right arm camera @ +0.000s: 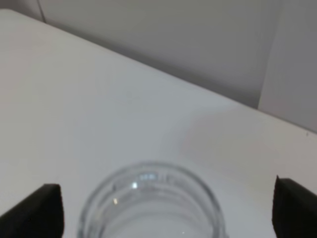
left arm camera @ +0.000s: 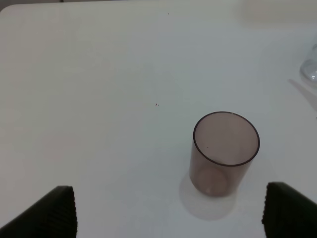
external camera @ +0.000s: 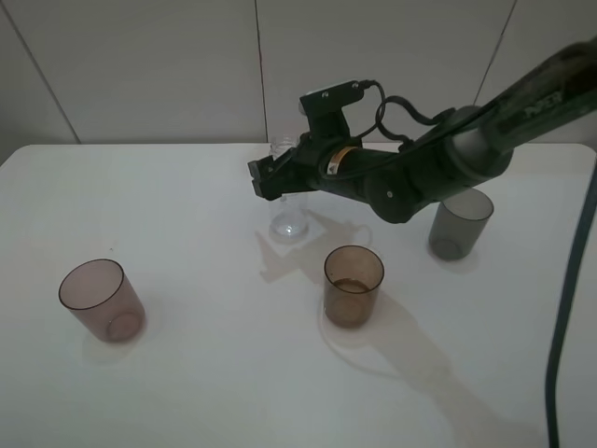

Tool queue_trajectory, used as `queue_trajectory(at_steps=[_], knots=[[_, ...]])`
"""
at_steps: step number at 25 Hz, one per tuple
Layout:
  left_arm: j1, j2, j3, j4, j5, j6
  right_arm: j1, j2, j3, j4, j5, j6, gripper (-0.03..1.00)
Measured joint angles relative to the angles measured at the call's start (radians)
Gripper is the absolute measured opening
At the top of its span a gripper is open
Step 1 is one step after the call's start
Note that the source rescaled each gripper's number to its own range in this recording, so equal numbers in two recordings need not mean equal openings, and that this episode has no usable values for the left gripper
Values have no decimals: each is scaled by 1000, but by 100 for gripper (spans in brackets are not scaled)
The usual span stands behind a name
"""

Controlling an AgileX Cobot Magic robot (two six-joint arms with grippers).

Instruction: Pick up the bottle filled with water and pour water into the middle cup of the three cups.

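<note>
The clear bottle (external camera: 289, 220) stands upright on the white table (external camera: 187, 215), behind the middle amber-brown cup (external camera: 354, 285). My right gripper (external camera: 272, 177) reaches in from the right and is open at the bottle's upper part. In the right wrist view the bottle's open neck (right arm camera: 151, 203) sits between the wide-apart fingers (right arm camera: 42, 208). The pinkish-mauve cup (external camera: 101, 299) stands at the left and the smoky grey cup (external camera: 460, 222) at the right. My left gripper (left arm camera: 168, 213) is open and empty, hovering near the pinkish-mauve cup (left arm camera: 225, 153).
A wall of pale panels (external camera: 140, 65) rises behind the table's far edge. A dark cable (external camera: 569, 308) hangs down at the right edge. The bottle's edge shows at the right of the left wrist view (left arm camera: 311, 69).
</note>
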State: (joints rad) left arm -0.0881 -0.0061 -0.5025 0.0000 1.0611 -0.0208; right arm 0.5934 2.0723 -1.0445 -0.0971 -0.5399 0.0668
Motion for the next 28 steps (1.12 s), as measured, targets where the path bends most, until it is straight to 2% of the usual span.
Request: queue_trajectory(at_steps=[5,7,11,17,20,25,28], knots=[[0,0,0,0,0,0,0,-139,0,0,116,-3,100],[0,0,0,0,0,0,0,-205,0,0,204,-3,100],[0,0,0,0,0,0,-17,-348,0,59,458,-2,100],[0,0,0,0,0,0,-165,-538,22,90,918,50,100],[0,0,0,0,0,0,-262,-672,60,97,1102,53,100],[0,0,0,0,0,0,-437,-924,154,76,1285,53,100],[0,0,0,0,0,0,-490,-1107,201,23,1382,53,100]])
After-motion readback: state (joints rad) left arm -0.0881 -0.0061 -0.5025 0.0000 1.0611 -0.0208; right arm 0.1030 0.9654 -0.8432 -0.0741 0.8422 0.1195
